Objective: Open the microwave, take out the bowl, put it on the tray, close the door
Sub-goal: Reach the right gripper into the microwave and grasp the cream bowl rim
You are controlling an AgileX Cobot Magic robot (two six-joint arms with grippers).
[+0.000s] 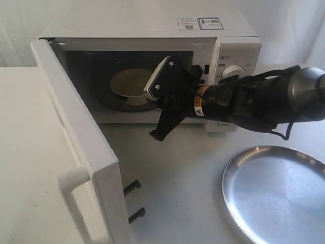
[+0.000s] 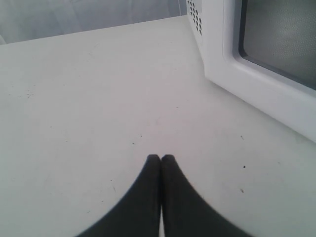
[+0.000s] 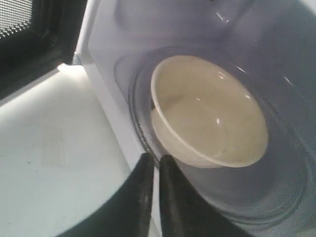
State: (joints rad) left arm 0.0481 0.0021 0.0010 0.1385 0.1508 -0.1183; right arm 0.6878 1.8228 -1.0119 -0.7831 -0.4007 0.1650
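Observation:
The microwave (image 1: 152,23) stands at the back with its door (image 1: 76,132) swung wide to the left. The cream bowl (image 1: 129,84) sits upright on the glass turntable inside, clear in the right wrist view (image 3: 212,113). My right gripper (image 1: 154,134) reaches in from the right to the cavity's front sill. Its tips (image 3: 157,159) are just short of the bowl's near rim, with only a thin slit between them and nothing held. The silver tray (image 1: 274,193) lies at the front right. My left gripper (image 2: 161,157) is shut and empty over bare table beside the door's outer face (image 2: 256,84); the exterior view does not show it.
Two black latch hooks (image 1: 133,187) stick out of the open door's inner edge. The door's bar handle (image 1: 76,178) faces front left. A control knob (image 1: 232,71) sits behind my right arm. The glass turntable (image 3: 276,197) rings the bowl.

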